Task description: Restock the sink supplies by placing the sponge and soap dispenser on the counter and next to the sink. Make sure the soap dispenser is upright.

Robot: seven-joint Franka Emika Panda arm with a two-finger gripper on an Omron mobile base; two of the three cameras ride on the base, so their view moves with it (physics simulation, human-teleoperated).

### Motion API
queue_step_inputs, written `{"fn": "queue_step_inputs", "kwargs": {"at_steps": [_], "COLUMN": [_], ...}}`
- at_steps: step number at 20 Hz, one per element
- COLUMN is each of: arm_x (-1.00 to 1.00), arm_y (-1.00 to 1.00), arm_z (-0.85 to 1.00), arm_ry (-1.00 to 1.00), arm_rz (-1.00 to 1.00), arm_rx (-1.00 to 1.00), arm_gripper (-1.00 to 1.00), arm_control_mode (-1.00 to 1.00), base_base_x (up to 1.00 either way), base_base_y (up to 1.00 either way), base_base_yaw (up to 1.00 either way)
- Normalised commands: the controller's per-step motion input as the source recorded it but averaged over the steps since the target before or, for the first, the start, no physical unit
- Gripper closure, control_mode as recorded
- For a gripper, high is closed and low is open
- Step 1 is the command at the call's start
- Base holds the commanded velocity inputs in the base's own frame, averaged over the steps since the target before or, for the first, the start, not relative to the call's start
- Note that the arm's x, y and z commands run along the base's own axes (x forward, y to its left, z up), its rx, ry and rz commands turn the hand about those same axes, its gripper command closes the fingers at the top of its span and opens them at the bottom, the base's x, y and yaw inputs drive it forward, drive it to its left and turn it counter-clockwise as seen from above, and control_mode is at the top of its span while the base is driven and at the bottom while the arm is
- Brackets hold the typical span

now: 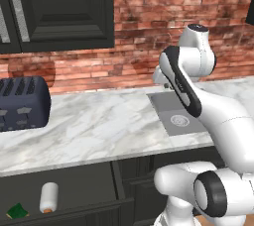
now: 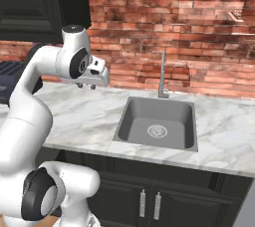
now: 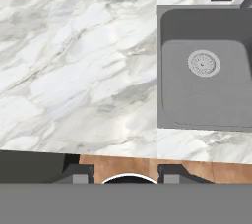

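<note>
Room: red brick wall [image 2: 189,32], dark cabinets.
Counter [image 1: 99,121]: white marble, bare beside the sink [image 2: 159,121].
Gripper [image 2: 85,86]: above the counter at 9 o'clock of the sink, jaws open, holding nothing.
Drawer [image 1: 74,190]: open below the counter.
Soap dispenser [image 1: 48,197]: lying down inside it.
Sponge [image 1: 17,211]: at 8 o'clock of the dispenser.
Toaster [image 1: 22,102]: on the counter's far left.
</note>
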Motion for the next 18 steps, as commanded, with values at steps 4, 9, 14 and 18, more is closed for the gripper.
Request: {"fn": "queue_step_inputs", "kwargs": {"at_steps": [4,9,14,18], "arm_x": [-0.36,-0.22,-0.11,-0.29], "arm_y": [0.16,0.80,0.16,0.49], "arm_z": [-0.21,-0.56,-0.50,-0.59], "arm_ry": [0.02,0.04,0.02,0.00], "arm_rz": [0.00,0.00,0.00,0.00], "arm_rx": [0.01,0.00,-0.11,0.08], "arm_gripper": [-1.00,-1.00,-1.00,-1.00], "arm_control_mode": [-1.00,-1.00,-1.00,-1.00], "base_base_x": [0.00,0.00,0.00,0.00], "base_base_y": [0.00,0.00,0.00,0.00], "base_base_yaw": [0.00,0.00,0.00,0.00]}}
